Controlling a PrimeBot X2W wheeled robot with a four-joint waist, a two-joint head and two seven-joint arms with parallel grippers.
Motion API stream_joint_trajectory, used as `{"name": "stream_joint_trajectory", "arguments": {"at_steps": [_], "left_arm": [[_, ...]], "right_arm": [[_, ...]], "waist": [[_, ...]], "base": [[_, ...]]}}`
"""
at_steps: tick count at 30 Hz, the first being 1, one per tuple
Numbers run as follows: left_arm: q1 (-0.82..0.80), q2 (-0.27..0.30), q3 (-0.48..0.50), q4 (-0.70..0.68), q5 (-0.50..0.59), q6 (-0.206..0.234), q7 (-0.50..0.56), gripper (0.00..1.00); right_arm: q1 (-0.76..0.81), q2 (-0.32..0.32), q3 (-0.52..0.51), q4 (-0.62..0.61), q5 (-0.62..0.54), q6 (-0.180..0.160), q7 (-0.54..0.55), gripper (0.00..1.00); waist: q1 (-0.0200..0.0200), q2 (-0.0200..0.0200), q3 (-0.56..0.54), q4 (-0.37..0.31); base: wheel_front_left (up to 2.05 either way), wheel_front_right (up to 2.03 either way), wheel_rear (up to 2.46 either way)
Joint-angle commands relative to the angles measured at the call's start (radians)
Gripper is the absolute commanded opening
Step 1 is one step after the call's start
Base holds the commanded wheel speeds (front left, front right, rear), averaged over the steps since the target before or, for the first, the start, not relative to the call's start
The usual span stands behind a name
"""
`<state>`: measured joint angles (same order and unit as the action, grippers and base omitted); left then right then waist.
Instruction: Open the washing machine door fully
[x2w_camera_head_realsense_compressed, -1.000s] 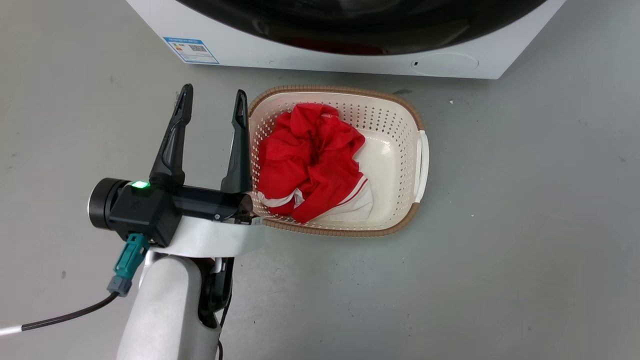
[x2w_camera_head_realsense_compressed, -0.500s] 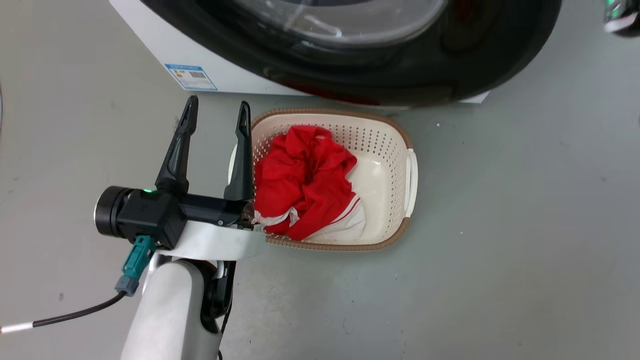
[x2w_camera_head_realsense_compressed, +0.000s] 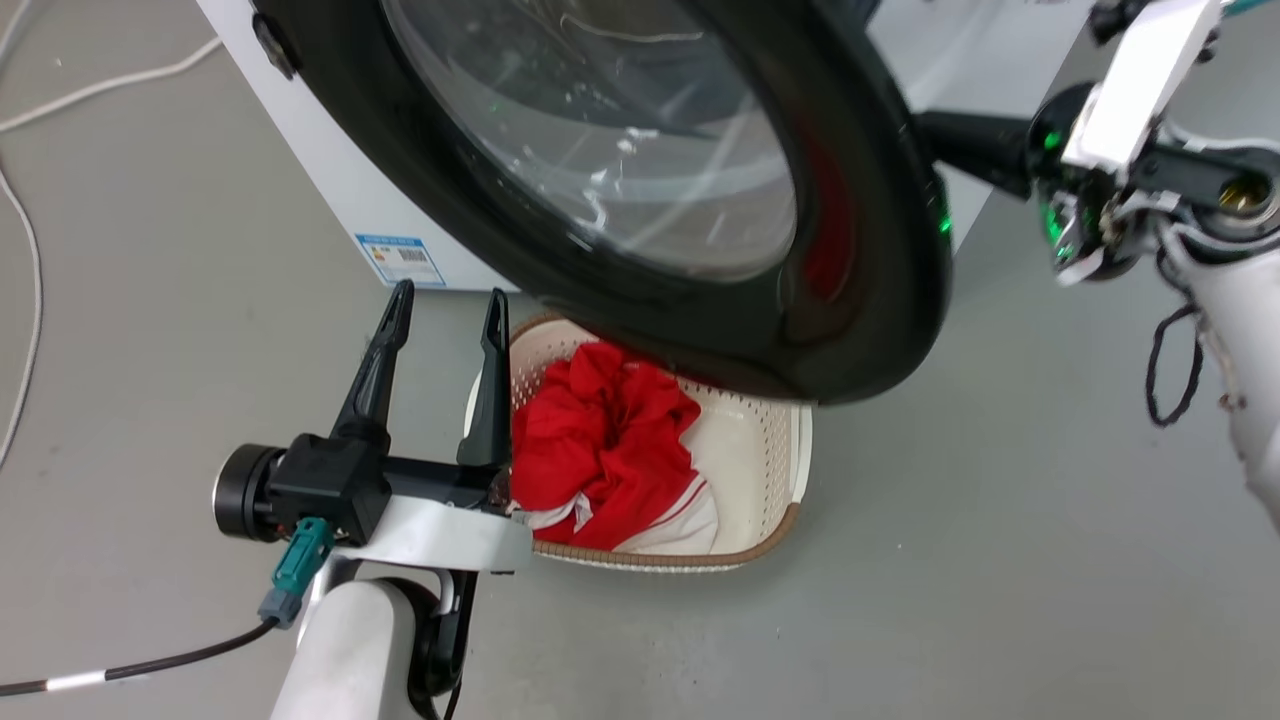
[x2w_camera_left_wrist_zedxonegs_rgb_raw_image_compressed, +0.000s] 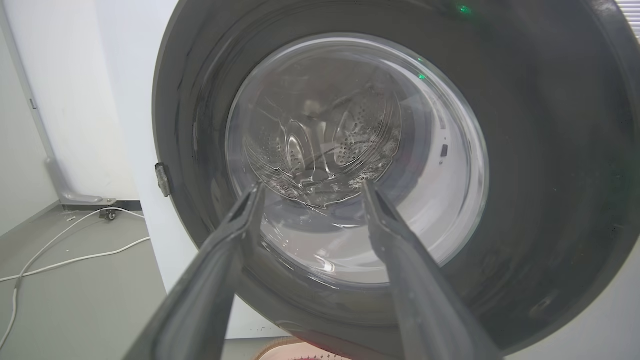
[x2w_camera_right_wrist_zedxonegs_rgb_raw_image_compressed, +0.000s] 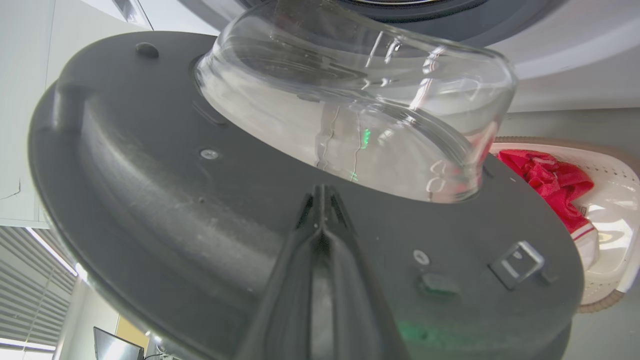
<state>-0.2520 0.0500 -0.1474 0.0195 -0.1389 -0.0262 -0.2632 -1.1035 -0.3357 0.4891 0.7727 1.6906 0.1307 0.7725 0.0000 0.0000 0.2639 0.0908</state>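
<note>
Grey floor (x2w_camera_head_realsense_compressed: 1000, 560) lies under the white washing machine (x2w_camera_head_realsense_compressed: 330, 150), and from the head the washing machine door (x2w_camera_head_realsense_compressed: 860, 250) stands part way open, with the laundry basket (x2w_camera_head_realsense_compressed: 770, 470) of red cloth (x2w_camera_head_realsense_compressed: 600, 450) under the door's low edge and the left gripper (x2w_camera_head_realsense_compressed: 450, 292) below the door, fingers wide apart and holding nothing. From the left wrist, the door's clear glass shows between its fingers. From the right wrist, the right gripper (x2w_camera_right_wrist_zedxonegs_rgb_raw_image_compressed: 320, 192) has its fingers pressed together, tips against the door's inside face under the glass.
</note>
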Motion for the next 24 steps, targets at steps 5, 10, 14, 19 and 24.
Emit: {"name": "stream_joint_trajectory", "arguments": {"at_steps": [5,10,14,19,24], "left_arm": [[0.042,0.001,0.004,0.009,0.006,-0.005,-0.002,1.0],[0.06,0.001,0.002,0.011,0.005,-0.002,-0.002,1.0],[0.063,0.001,-0.003,0.01,0.0,0.001,-0.002,1.0],[0.06,0.001,-0.008,0.01,-0.004,0.004,-0.002,1.0],[0.057,0.001,-0.011,0.01,-0.008,0.006,-0.002,1.0]], "right_arm": [[0.091,0.032,0.026,-0.05,0.018,0.0,0.023,0.0],[0.146,0.056,0.049,-0.093,0.027,0.0,0.029,0.0],[0.18,0.076,0.067,-0.133,0.036,0.0,0.036,0.0],[0.209,0.087,0.088,-0.178,0.042,0.0,0.035,0.0],[0.223,0.092,0.097,-0.196,0.052,0.0,0.025,0.0]], "waist": [[0.0,0.0,-0.065,-0.004],[0.0,0.0,-0.084,-0.004],[0.0,0.0,-0.091,-0.001],[0.0,0.0,-0.09,0.006],[0.0,0.0,-0.088,0.009]], "base": [[0.0,0.0,0.0],[0.0,0.0,0.0],[0.0,0.0,0.0],[0.0,0.0,0.0],[0.0,0.0,0.0]]}}
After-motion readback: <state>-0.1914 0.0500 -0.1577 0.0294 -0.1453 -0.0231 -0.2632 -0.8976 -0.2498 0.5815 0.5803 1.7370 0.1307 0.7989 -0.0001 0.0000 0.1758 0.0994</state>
